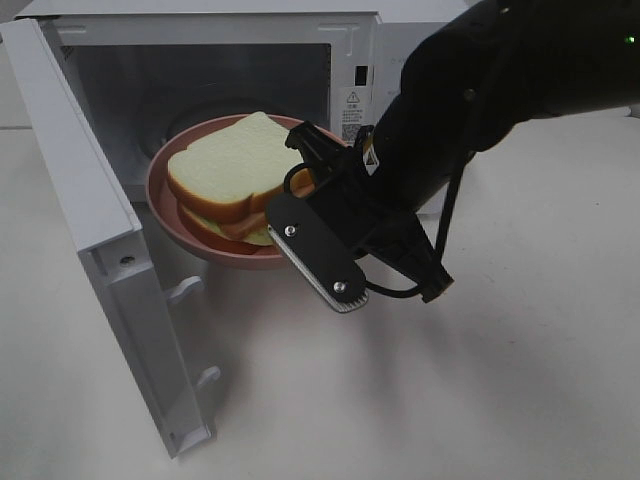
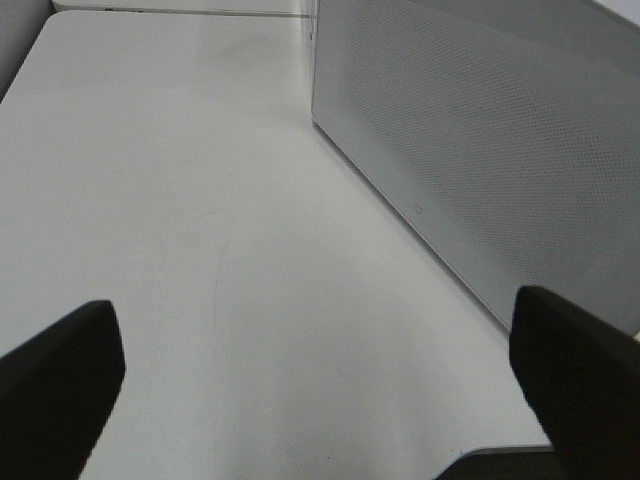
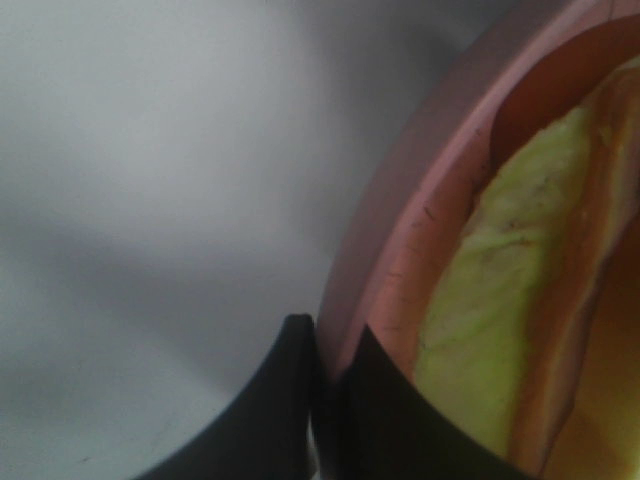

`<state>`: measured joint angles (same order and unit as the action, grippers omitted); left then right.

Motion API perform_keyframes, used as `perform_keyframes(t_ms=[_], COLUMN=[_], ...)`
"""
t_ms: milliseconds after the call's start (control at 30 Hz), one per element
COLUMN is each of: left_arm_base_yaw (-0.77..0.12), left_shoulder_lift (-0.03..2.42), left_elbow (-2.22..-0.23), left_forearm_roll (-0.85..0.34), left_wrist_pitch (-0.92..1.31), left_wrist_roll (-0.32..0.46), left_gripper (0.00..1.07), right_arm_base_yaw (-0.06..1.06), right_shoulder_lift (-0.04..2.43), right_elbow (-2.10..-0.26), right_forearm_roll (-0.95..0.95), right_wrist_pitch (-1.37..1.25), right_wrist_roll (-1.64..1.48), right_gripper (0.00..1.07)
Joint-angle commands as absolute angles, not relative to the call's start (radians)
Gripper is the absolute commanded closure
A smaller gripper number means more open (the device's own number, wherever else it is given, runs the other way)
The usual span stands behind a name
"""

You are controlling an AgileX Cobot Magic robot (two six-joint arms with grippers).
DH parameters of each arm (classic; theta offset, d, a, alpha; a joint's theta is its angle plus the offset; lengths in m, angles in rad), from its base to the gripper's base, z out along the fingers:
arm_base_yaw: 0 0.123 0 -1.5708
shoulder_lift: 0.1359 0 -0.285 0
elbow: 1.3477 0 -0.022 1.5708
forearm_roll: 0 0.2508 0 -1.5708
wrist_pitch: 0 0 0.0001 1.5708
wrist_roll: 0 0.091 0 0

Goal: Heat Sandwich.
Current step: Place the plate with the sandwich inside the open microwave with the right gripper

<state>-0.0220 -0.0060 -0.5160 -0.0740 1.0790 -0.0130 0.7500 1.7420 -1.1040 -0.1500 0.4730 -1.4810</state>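
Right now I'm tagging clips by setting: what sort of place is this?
Likely a lab bench staged as a kitchen: an open white microwave, a sandwich on a pink plate, a white table.

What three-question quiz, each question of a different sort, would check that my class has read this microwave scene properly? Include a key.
1. True or false: the microwave door stands open.
2. The right tool, bearing the sandwich, is shut on: A the bread; B the rim of the pink plate; C the lettuce.
3. Fill in: the left tool has its jaws ____.
Key: 1 true; 2 B; 3 open.
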Motion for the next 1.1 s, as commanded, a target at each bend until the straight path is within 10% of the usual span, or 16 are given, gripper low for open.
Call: perform_keyframes(t_ms=[33, 1100], left_arm_base_yaw=[-0.028, -0.028], left_shoulder_lift=[-0.024, -0.024], left_elbow=[-0.514, -0.514], left_forearm_roll=[-0.084, -0.084], left_wrist_pitch=[1.068, 1.068], left_wrist_roll=[-0.012, -0.012], left_gripper=[0.07, 0.07], right_arm_base_yaw=[0.746, 0.746], right_shoulder_lift=[1.766, 2.040], right_elbow=[-1.154, -1.593], right_forearm_roll=[-0.144, -0.119], right_wrist_pitch=[0.486, 0.707], right_wrist_roll=[-1.495, -1.459], right_gripper=[1.07, 1.06])
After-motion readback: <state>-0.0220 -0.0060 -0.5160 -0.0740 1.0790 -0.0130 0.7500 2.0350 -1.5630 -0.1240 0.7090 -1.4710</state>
